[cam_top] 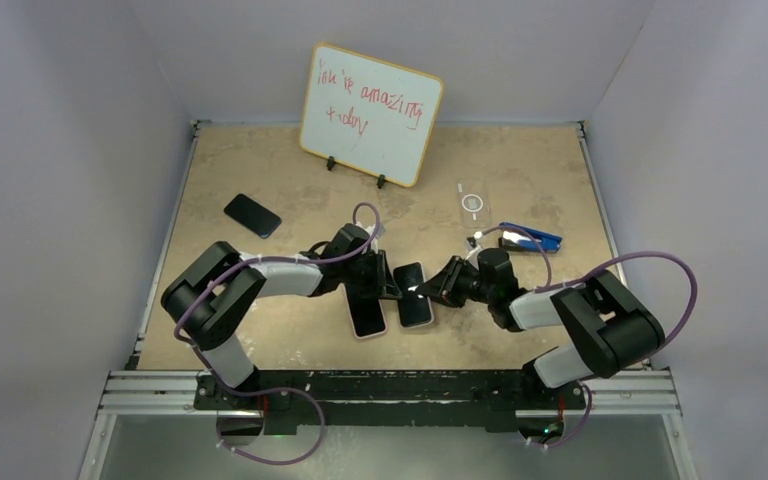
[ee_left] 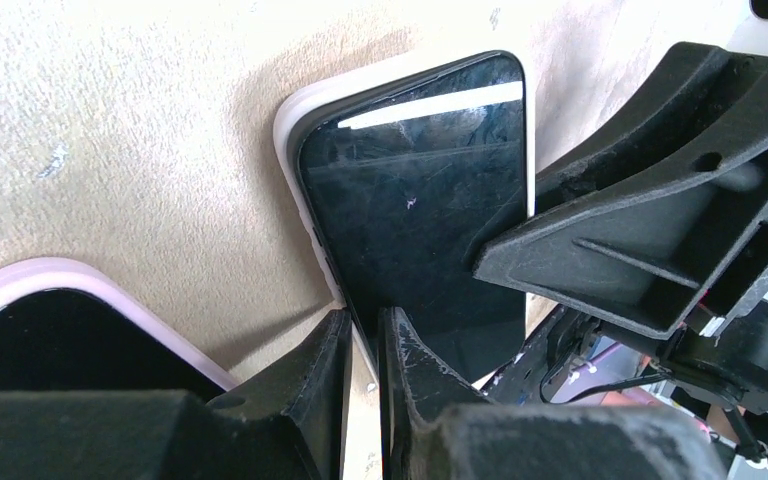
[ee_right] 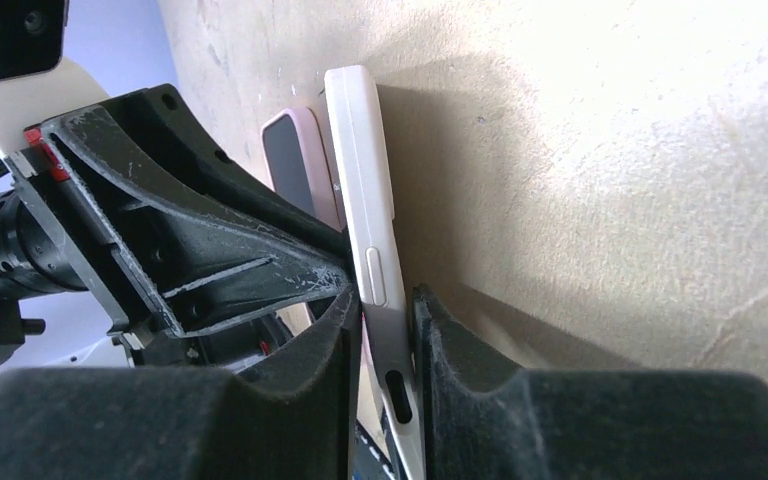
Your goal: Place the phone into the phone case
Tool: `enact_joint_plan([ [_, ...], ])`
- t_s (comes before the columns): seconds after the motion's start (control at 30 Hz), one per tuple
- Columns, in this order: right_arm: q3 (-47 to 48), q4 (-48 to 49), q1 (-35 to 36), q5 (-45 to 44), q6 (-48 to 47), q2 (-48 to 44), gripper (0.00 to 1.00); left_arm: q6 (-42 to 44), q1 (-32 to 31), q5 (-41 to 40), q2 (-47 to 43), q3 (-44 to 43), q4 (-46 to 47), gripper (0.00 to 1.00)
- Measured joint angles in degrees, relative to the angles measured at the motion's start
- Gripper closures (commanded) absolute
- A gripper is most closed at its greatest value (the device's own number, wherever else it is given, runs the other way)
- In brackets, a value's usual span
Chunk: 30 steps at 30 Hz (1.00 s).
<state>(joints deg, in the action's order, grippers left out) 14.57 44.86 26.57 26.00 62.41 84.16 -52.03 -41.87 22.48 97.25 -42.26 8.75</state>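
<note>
Phone (cam_top: 415, 298) lies mid-frame in the top view, seemingly half-seated in the white phone case (ee_left: 288, 150), left gripper (ee_left: 365, 345) clamped on the case's rim and right gripper (ee_right: 388, 312) pinching its side, so squeeze evenly and press the corners home without sliding.

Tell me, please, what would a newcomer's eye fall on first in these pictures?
First, the two arms meeting at mid-table: the left gripper and the right gripper are both shut on the white phone case, from opposite sides, with the dark phone in it. Next, the whiteboard with red handwriting, standing at the far edge, and a second phone in a pinkish case, lying beside the clamped one.
</note>
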Motion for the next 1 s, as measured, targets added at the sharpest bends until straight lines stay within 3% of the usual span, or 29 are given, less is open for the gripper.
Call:
enact_joint_plan([
  [0.2,1.5,-0.7,0.0,2.1,-2.2,0.9,0.98,0.0,0.1,0.0,-0.8,0.5,0.0,0.81],
  [0.33,2.4,-1.9,0.0,2.6,-3.1,0.3,1.00,0.6,0.2,-0.2,-2.5,0.6,-1.2,0.55],
  [0.5,4.6,-6.9,0.0,2.5,-5.8,-3.9,1.00,3.7,0.7,1.3,-8.4,-5.0,-9.9,0.20],
  [0.7,8.3,-13.3,-0.4,2.4,-7.7,-12.2,1.00,9.3,3.5,0.2,-16.7,-17.0,-17.9,0.13],
  [1.0,9.2,-12.0,-0.5,4.3,-5.3,-22.2,1.00,12.2,8.8,2.5,-26.1,-16.2,-20.6,0.14],
])
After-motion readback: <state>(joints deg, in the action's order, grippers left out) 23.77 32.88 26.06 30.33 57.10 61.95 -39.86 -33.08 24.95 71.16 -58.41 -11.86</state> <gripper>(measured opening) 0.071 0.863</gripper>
